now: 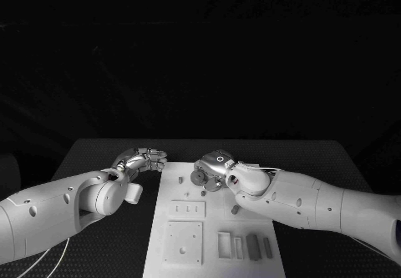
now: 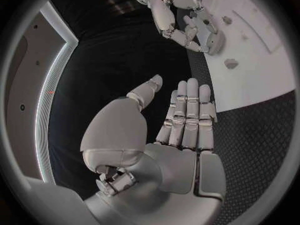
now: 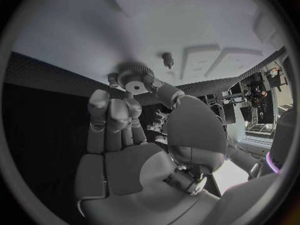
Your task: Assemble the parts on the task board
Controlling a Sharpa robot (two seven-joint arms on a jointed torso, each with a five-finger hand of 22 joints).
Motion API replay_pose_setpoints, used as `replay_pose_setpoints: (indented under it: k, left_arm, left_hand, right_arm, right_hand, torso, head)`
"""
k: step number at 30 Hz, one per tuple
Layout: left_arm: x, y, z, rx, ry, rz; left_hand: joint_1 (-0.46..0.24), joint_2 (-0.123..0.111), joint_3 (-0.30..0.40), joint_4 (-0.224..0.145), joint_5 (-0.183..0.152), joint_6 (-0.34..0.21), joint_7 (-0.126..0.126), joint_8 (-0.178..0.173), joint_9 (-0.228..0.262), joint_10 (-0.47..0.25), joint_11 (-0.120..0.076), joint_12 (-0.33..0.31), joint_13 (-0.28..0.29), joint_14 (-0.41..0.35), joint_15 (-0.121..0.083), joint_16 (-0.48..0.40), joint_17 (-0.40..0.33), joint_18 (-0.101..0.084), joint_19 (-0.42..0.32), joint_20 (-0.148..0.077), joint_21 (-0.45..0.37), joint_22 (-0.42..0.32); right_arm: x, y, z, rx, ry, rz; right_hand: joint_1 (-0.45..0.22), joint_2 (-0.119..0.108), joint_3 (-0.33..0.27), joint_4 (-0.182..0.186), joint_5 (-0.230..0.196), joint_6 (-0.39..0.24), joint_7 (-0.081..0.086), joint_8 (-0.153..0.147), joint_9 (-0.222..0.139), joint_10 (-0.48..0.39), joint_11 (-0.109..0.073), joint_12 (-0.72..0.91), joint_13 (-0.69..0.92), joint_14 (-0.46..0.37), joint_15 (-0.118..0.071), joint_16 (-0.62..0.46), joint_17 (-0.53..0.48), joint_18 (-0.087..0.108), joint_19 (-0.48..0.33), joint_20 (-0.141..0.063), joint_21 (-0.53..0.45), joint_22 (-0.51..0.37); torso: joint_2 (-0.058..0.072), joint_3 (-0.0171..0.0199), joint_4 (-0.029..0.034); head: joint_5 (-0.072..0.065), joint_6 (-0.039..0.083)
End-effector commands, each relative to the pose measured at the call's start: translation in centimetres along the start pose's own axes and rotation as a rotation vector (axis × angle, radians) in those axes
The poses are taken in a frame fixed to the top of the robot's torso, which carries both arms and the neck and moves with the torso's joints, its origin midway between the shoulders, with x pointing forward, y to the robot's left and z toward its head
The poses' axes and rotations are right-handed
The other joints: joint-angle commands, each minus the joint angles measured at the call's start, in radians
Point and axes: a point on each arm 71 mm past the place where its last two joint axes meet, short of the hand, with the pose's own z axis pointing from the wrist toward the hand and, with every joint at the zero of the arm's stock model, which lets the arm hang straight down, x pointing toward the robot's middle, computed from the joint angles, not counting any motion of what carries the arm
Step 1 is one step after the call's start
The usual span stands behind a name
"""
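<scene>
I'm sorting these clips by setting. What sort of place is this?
Probably a robotics lab test bench: a black table carries a white task board with recesses, and the right hand pinches a small toothed gear above it. The left hand is held open beside the board.

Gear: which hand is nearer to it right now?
Right. The right hand pinches the gear at its fingertips over the task board. The left hand is open, off the board's far left corner.
</scene>
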Motion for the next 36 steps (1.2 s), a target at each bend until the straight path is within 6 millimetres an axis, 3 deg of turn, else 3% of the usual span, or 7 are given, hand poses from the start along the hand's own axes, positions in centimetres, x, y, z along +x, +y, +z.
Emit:
replay_pose_setpoints:
  k: [1,13,24,28,31,36]
  left_arm:
    - [0.2,-0.1,0.0,0.007,0.011,-0.006]
    - [0.2,-0.1,0.1,0.007,0.012,-0.006]
    - [0.1,-0.1,0.0,0.007,0.008,-0.007]
    - [-0.2,-0.1,0.0,0.008,0.003,-0.006]
    - [-0.2,-0.1,0.0,0.009,0.003,-0.006]
    - [-0.6,-0.2,-0.1,0.023,0.009,-0.01]
  left_hand:
    - [-0.012,-0.002,0.007,0.0,-0.002,-0.004,0.0,-0.007,0.001,0.001,0.007,-0.003,0.001,0.001,0.003,0.006,-0.001,0.012,-0.003,0.002,0.005,0.019]
    - [-0.012,-0.002,0.007,0.0,-0.002,-0.004,0.001,-0.007,0.002,0.001,0.007,-0.004,0.002,0.001,0.003,0.006,-0.002,0.012,-0.004,0.002,0.005,0.019]
    - [-0.013,-0.002,0.007,0.001,-0.002,-0.004,0.001,-0.007,0.002,0.001,0.007,-0.004,0.002,0.001,0.003,0.007,-0.002,0.012,-0.004,0.002,0.005,0.019]
    - [-0.013,-0.002,0.007,0.001,-0.002,-0.004,0.001,-0.007,0.002,0.001,0.007,-0.004,0.002,0.001,0.003,0.007,-0.002,0.012,-0.004,0.002,0.005,0.019]
    - [-0.013,-0.002,0.007,0.0,-0.002,-0.004,0.001,-0.007,0.002,0.001,0.007,-0.004,0.002,0.001,0.003,0.007,-0.002,0.012,-0.004,0.002,0.005,0.019]
    - [-0.013,-0.003,0.007,0.0,-0.002,-0.004,0.001,-0.007,0.002,0.001,0.007,-0.004,0.002,0.001,0.003,0.007,-0.002,0.012,-0.004,0.002,0.005,0.019]
  right_arm:
    - [0.3,0.0,0.0,-0.002,0.029,-0.002]
    - [0.3,0.2,0.1,-0.005,0.035,0.008]
    - [-0.1,-0.7,-0.8,0.005,-0.026,0.065]
    - [-1.0,-1.9,-1.8,0.013,-0.103,0.164]
    - [-2.1,-3.2,-2.5,0.018,-0.126,0.242]
    - [-3.3,-6.7,-4.3,0.008,-0.104,0.366]
  right_hand:
    - [-0.004,-0.014,-0.005,-0.007,-0.005,0.012,0.042,-0.009,-0.005,-0.014,0.023,-0.004,-0.002,0.0,0.008,-0.006,0.001,0.043,-0.005,-0.002,0.001,0.01]
    - [-0.004,-0.019,-0.022,-0.016,-0.008,-0.027,0.045,-0.027,-0.013,-0.023,0.026,-0.002,-0.007,0.0,0.011,-0.012,0.003,0.043,-0.009,0.001,-0.002,0.009]
    - [-0.002,-0.016,-0.027,-0.021,0.038,-0.055,0.04,-0.035,-0.016,-0.026,0.021,0.001,-0.012,0.001,0.006,-0.017,0.007,0.043,-0.009,0.002,-0.004,0.008]
    - [-0.004,-0.018,-0.027,-0.022,0.072,-0.055,0.04,-0.033,-0.015,-0.024,0.021,0.003,-0.012,0.002,0.006,-0.017,0.008,0.043,-0.008,0.001,-0.004,0.008]
    - [-0.016,-0.021,-0.054,-0.027,0.052,-0.059,0.04,-0.032,-0.014,-0.023,0.021,0.006,-0.014,0.003,0.006,-0.017,0.011,0.043,-0.005,-0.001,-0.002,0.008]
    - [-0.024,0.001,-0.091,-0.038,0.064,-0.052,0.054,-0.022,-0.008,-0.032,0.033,0.008,-0.016,0.001,0.016,-0.02,0.015,0.043,-0.008,-0.006,-0.005,0.007]
  torso:
    - [0.0,-0.0001,0.0001]
    - [0.0,0.0001,-0.0003]
    - [0.0,0.001,-0.0008]
    - [-0.002,0.0023,-0.0032]
    - [-0.001,0.0018,-0.0042]
    - [-0.002,0.0049,-0.0084]
  head:
    - [0.001,-0.002]
    - [0.001,-0.004]
    - [-0.001,-0.002]
    - [-0.001,0.001]
    - [-0.004,0.006]
    - [-0.009,0.027]
